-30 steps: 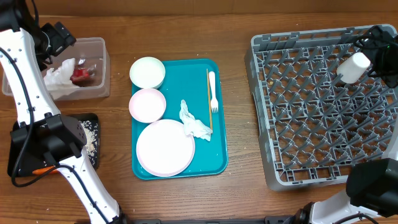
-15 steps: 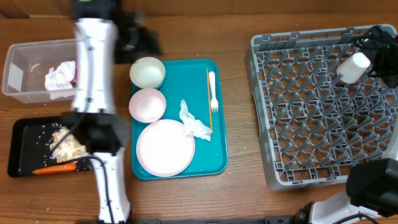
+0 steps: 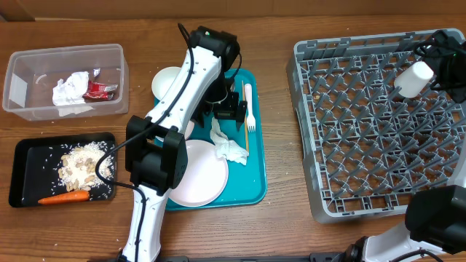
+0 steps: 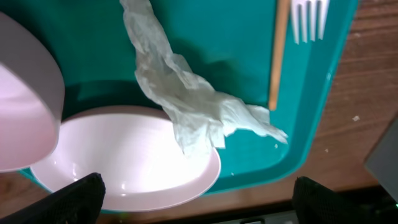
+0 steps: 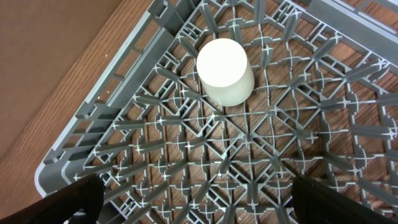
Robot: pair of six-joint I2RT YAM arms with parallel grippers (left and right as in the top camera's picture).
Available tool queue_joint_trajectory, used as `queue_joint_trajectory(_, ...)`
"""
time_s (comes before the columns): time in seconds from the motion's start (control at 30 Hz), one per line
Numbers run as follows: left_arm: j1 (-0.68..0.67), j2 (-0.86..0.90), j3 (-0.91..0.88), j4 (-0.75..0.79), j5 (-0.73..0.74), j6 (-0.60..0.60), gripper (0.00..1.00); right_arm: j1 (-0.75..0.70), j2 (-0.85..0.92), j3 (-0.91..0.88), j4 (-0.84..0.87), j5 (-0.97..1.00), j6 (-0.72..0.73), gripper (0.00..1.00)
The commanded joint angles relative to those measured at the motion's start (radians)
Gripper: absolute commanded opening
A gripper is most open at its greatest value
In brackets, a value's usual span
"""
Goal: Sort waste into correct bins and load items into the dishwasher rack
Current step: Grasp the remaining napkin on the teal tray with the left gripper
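Observation:
My left gripper (image 3: 227, 109) (image 4: 199, 208) hangs open and empty over the teal tray, just above a crumpled napkin (image 3: 229, 145) (image 4: 186, 93). Beside the napkin lie the white plate (image 3: 200, 175) (image 4: 124, 155), a bowl (image 4: 25, 106), the fork (image 3: 248, 98) (image 4: 309, 18) and the wooden stick (image 3: 246, 138) (image 4: 278, 56). Another bowl (image 3: 166, 81) is partly hidden by the arm. My right gripper (image 3: 439, 62) (image 5: 196, 202) is open above the grey rack (image 3: 364, 145) (image 5: 249, 143), where the white cup (image 3: 413, 78) (image 5: 225, 71) stands upside down.
The clear tub (image 3: 22, 87) at the back left holds a napkin (image 3: 69, 91) and the red wrapper (image 3: 98, 91). The black tray (image 3: 29, 167) holds beige scraps (image 3: 84, 164) and the carrot (image 3: 62, 197). The teal tray (image 3: 255, 182) sits mid-table.
My left arm has swung from the clear tub at the left to over the teal tray. The right arm and the cup have not moved.

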Motion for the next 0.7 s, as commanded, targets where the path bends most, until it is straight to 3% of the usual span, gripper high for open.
queue_joint_trajectory(0.0, -0.013, -0.043, -0.095, 0.072, -0.034, -0.039, 0.99, -0.002, -0.033, 0.013, 0.002, 0.002, 0.005, 1.00)
queue_joint_trajectory(0.23, -0.034, -0.043, -0.196, 0.188, -0.033, -0.039, 0.96, -0.002, -0.033, 0.013, 0.002, 0.002, 0.005, 1.00)
queue_joint_trajectory(0.4, -0.045, -0.043, -0.284, 0.289, -0.033, -0.039, 0.87, -0.002, -0.033, 0.013, 0.002, 0.002, 0.004, 1.00)
queue_joint_trajectory(0.6, -0.044, -0.043, -0.298, 0.317, -0.065, -0.038, 0.69, -0.002, -0.033, 0.013, 0.002, 0.002, 0.005, 1.00)
queue_joint_trajectory(0.63, -0.044, -0.043, -0.298, 0.332, -0.067, -0.038, 0.65, -0.002, -0.033, 0.013, 0.002, 0.002, 0.005, 1.00)
queue_joint_trajectory(0.67, -0.044, -0.043, -0.298, 0.345, -0.067, -0.039, 0.54, -0.002, -0.033, 0.013, 0.002, 0.002, 0.005, 1.00)
